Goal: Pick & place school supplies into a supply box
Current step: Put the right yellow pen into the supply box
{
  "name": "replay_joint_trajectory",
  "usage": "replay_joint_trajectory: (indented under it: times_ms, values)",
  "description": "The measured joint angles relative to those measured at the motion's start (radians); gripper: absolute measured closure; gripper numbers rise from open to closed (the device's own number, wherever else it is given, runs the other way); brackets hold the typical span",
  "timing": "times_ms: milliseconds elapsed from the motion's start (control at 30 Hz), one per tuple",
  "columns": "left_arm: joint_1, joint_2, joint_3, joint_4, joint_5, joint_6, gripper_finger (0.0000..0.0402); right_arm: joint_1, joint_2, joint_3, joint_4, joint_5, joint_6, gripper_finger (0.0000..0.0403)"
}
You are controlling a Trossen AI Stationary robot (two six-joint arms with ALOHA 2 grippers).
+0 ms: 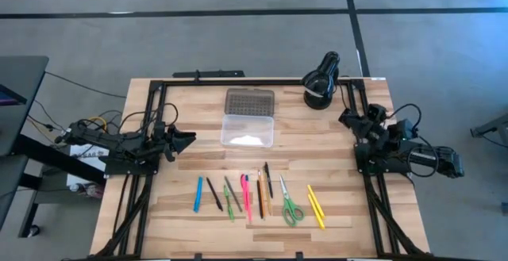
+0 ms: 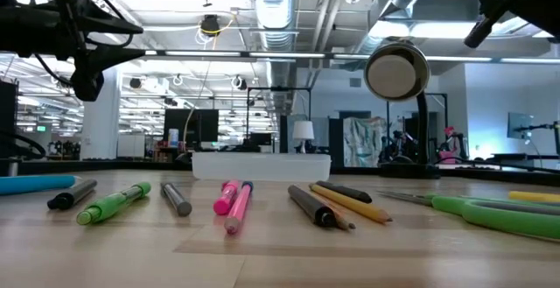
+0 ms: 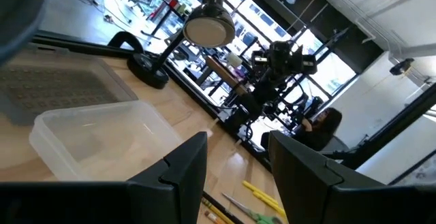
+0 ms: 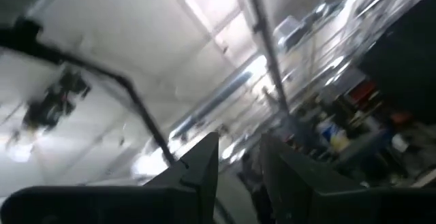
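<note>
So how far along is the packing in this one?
Nothing is packed yet. The box lies open and empty, its lid beside it. Nothing is in hand: the left gripper and right gripper wait open at the table's sides. All the pens, scissors and yellow markers remain on the table.

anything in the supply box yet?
No. In the high view the supply box sits open and empty, its lid beside it, with the pens and scissors still lined up on the table.
</note>
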Motion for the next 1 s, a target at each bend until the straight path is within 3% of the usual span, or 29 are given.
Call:
replay_joint_trajectory:
  times_ms: [67, 233, 500, 700, 1000]
  values:
    - [0.0, 0.0, 0.0, 0.005, -0.003, -0.001, 0.0249, 0.0, 0.0, 0.009, -0.002, 0.038, 0.02, 0.0301]
    - [0.0, 0.0, 0.0, 0.105, -0.007, 0.021, 0.0249, 0.0, 0.025, 0.081, -0.01, -0.019, -0.032, 0.0301]
    - [0.0, -0.001, 0.059, 0.365, 0.089, 0.283, 0.0249, 0.0, 0.173, 0.296, -0.124, -0.12, -0.262, 0.0301]
    - [0.0, 0.0, 0.104, 0.401, 0.062, 0.339, 0.0249, 0.0, 0.315, 0.419, -0.239, -0.149, -0.3, 0.0301]
    - [0.0, 0.078, 0.211, 0.404, 0.198, 0.413, 0.0249, 0.0, 0.548, 0.535, -0.244, -0.202, -0.345, 0.0301]
